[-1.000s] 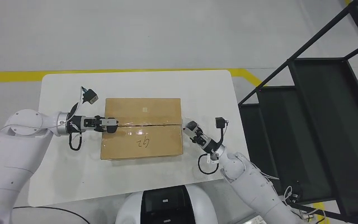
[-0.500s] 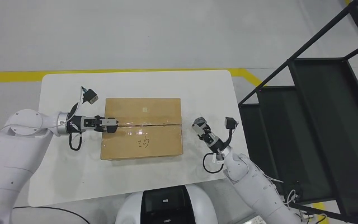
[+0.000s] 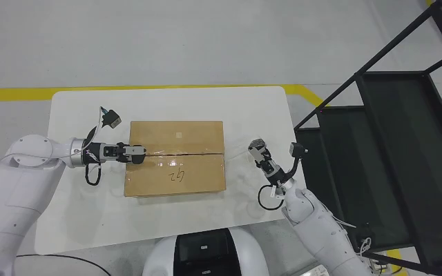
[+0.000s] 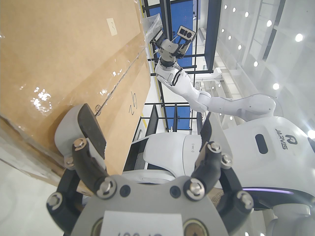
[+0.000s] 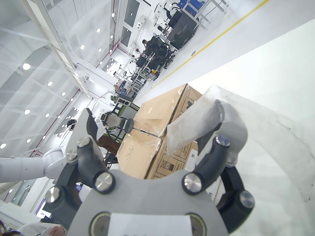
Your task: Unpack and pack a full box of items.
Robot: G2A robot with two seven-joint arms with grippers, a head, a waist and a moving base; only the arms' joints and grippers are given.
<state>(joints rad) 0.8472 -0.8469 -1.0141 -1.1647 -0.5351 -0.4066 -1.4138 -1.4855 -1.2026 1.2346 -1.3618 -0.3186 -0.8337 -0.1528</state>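
Brown box (image 3: 175,157), top view: closed, about mid-counter (image 3: 262,110); a taped seam runs lengthwise across its top, and there is handwriting on the half nearer the robot.
Left end effector (image 3: 138,152), top view: at the end of the box facing the counter's left edge, in line with the seam.
Right end effector (image 3: 257,147), top view: apart from the box, between it and the counter's right edge.
Box (image 4: 61,50), left wrist view: glossy tape lies along the seam of the cardboard top.
Left end effector (image 4: 150,133), left wrist view: fingers spread wide, gripping nothing; one pad (image 4: 92,128) rests on the box top beside the seam, the other is clear of the cardboard.
Right end effector (image 4: 169,47), left wrist view: beyond the box's far end, with crumpled clear film (image 4: 152,29) at its fingers.
Right end effector (image 5: 152,116), right wrist view: fingers apart, not clamped on anything; the clear film (image 5: 187,121) drapes over one finger.
Box (image 5: 152,114), right wrist view: on the counter beyond the fingers, with the left end effector (image 5: 123,124) at its far end.
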